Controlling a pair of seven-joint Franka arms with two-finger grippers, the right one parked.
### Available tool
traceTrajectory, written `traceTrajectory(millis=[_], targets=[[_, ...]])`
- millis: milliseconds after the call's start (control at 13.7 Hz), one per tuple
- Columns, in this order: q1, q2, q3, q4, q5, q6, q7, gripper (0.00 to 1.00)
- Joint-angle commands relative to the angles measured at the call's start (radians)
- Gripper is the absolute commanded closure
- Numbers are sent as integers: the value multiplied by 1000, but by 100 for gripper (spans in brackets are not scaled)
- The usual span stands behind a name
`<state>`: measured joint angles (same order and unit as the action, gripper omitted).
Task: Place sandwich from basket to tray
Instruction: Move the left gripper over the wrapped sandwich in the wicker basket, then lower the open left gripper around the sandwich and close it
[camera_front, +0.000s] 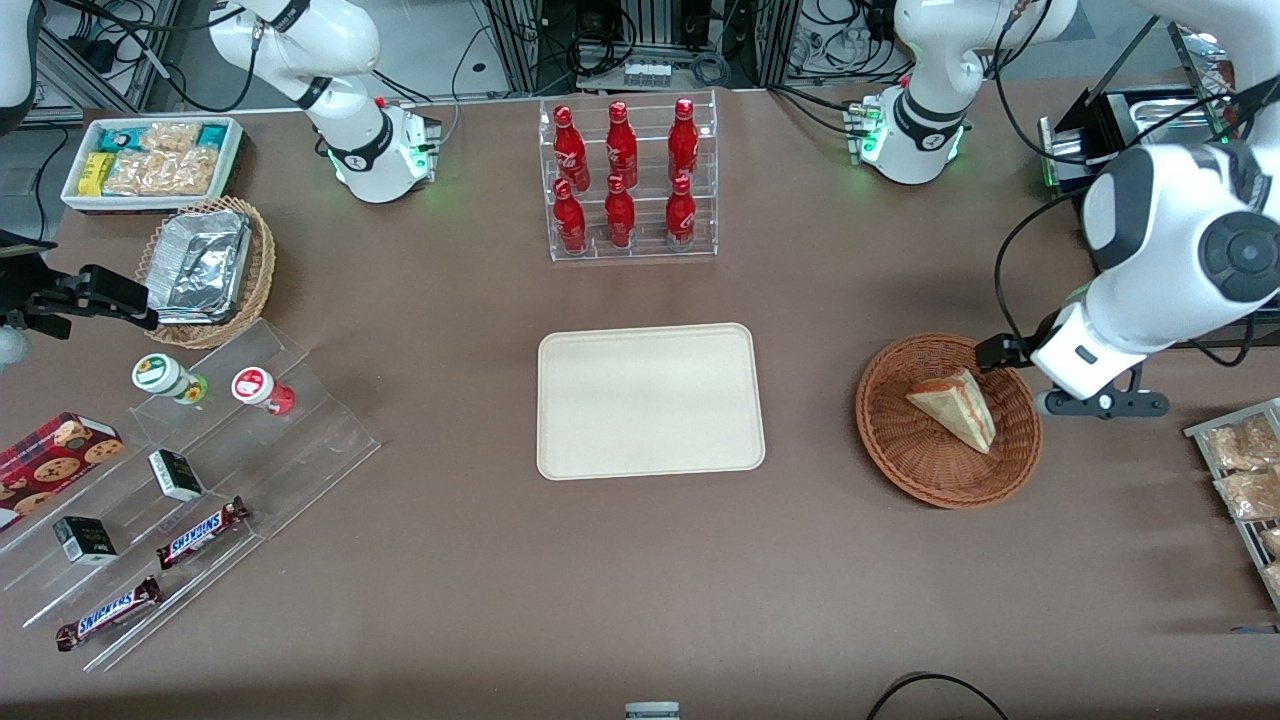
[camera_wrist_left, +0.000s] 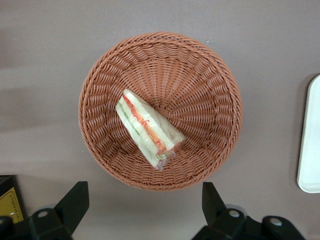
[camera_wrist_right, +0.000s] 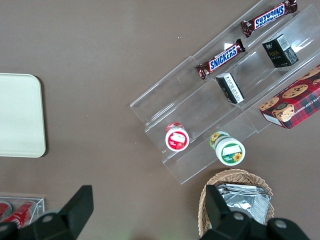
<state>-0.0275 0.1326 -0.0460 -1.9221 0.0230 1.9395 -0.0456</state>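
— Where is the sandwich (camera_front: 955, 407)?

— Lying in the reddish-brown basket (camera_front: 900, 450), toward the working arm's end of the table, red and green filling showing on its cut edge.

— And the tray (camera_front: 650, 400)?

— On the table mid-way along, well apart from the basket, nothing on it.

— The left gripper (camera_wrist_left: 145, 212)?

— Hanging above the basket's rim, fingers (camera_wrist_left: 74, 204) spread wide, holding nothing. Farther off stands a rack of red bottles (camera_front: 625, 175).

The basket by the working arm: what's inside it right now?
The basket holds only the sandwich, lying on its side with red and green filling showing. The weave under it is covered. The gripper is open, apart from both. The tray is bare.
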Motion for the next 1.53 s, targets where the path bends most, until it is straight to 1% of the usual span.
traceTrajectory(millis=[0, 146, 364, 583, 728, 1020, 1238, 1457], targets=[[9, 4, 6, -92, -2, 129, -49, 0], [9, 7, 6, -142, 1, 202, -170, 0], [6, 10, 6, -164, 6, 217, -360, 0], [5, 12, 6, -176, 6, 234, -632, 0], [3, 10, 6, -221, 6, 312, -779, 0], [5, 18, 6, -267, 5, 403, -852, 0], [3, 35, 5, -282, 3, 426, -861, 0], [-2, 50, 6, -322, 3, 499, -861, 0]])
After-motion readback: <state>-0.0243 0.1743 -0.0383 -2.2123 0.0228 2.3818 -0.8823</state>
